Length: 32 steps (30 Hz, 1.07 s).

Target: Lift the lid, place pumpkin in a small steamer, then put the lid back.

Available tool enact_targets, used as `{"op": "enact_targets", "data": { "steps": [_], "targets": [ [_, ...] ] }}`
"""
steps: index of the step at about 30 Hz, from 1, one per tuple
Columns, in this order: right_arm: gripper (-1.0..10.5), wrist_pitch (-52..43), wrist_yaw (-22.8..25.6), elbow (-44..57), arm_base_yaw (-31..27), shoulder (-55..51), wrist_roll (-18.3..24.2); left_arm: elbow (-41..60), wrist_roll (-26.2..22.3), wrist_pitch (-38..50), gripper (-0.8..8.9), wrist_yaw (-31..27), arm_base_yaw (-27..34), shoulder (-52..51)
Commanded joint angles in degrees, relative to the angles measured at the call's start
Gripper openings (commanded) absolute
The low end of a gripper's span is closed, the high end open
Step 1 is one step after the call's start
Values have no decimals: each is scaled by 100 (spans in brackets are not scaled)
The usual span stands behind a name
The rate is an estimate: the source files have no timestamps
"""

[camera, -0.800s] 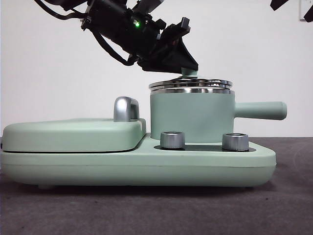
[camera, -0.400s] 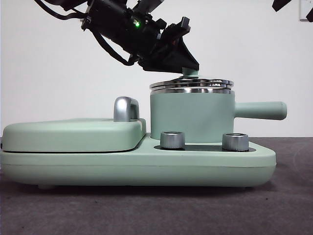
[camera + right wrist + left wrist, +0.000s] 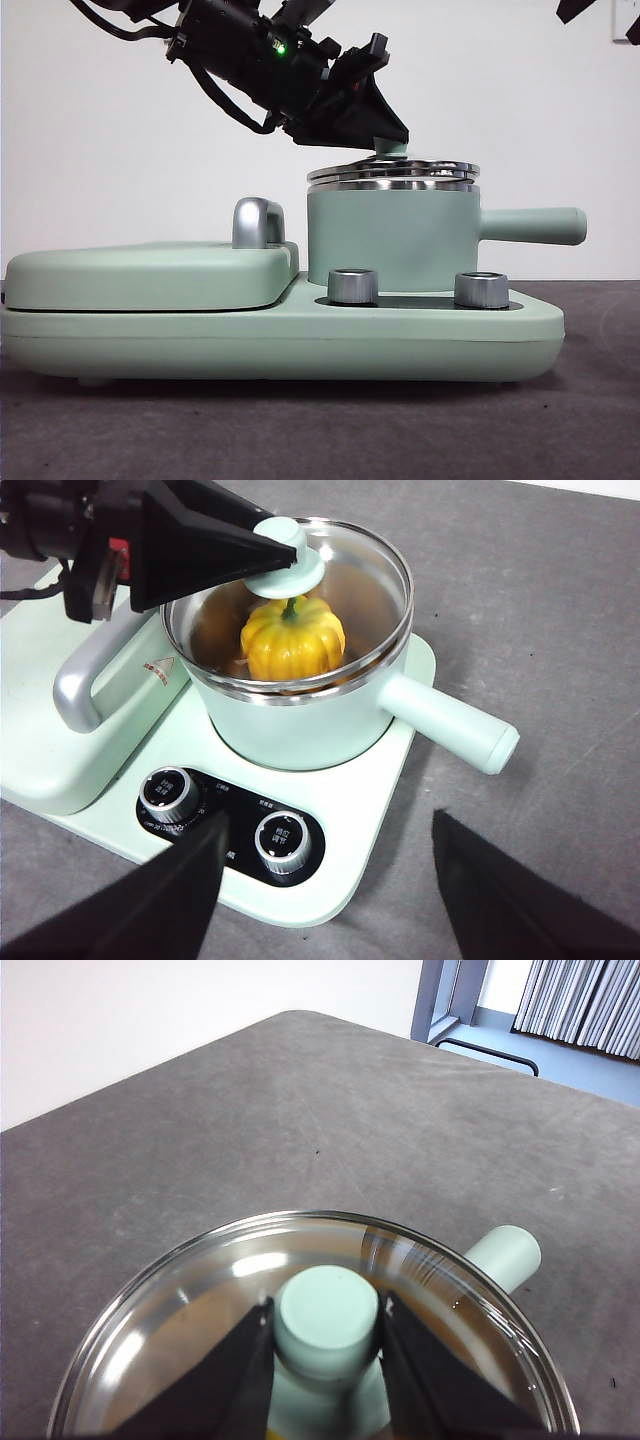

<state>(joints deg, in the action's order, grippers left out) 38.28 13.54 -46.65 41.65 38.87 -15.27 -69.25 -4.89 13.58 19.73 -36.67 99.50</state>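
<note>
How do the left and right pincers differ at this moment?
The left pincer is closed on the knob of the lid, directly above the small steamer; the right pincer is open, holds nothing and hangs back from the pot. The left reaches in over the griddle cover; the right touches nothing. Both have black, wedge-shaped jaws.

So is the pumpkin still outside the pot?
No, the pumpkin sits inside the pot, showing through the glass lid.
</note>
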Motion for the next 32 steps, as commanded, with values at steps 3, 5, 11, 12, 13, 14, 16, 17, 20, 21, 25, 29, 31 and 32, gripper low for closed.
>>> {"op": "enact_targets", "data": {
  "steps": [3, 5, 11, 12, 13, 14, 16, 17, 20, 21, 25, 29, 31, 32],
  "targets": [
    [313, -52, 11, -28, 59, 35, -17, -153, 2, 98, 16, 61, -55, 98],
    [313, -52, 9, -28, 59, 35, -17, -153, 2, 103, 16, 101, -55, 98],
    [313, -50, 4, -28, 59, 33, -20, -153, 0, 146, 16, 140, -55, 140],
    [313, -50, 2, -28, 59, 33, -20, -151, 0, 144, 16, 140, -52, 153],
    [313, -50, 2, -28, 59, 33, -20, -153, 0, 144, 16, 140, -52, 173],
    [313, -50, 2, -28, 61, 33, -20, -151, 0, 136, 16, 140, -52, 184],
    [313, -48, 0, -28, 61, 33, -20, -153, -9, 131, 15, 138, -52, 210],
    [313, -48, 0, -28, 59, 33, -20, -151, -13, 129, 16, 136, -52, 214],
    [314, -46, 0, -28, 59, 33, -20, -151, -22, 116, 16, 133, -52, 245],
    [313, -46, 0, -28, 59, 33, -20, -151, -28, 90, 16, 133, -46, 249],
    [313, -48, 0, -28, 61, 33, -20, -151, -162, -101, 16, 131, -33, 256],
    [313, -48, 2, -28, 59, 33, -20, -151, -376, -417, 16, 109, -7, 256],
    [313, -48, 2, -28, 59, 33, -20, -151, -389, -514, 16, 109, 7, 256],
    [313, -48, 2, -28, 59, 33, -20, -151, -389, -535, 16, 107, 11, 256]
  ]
}}
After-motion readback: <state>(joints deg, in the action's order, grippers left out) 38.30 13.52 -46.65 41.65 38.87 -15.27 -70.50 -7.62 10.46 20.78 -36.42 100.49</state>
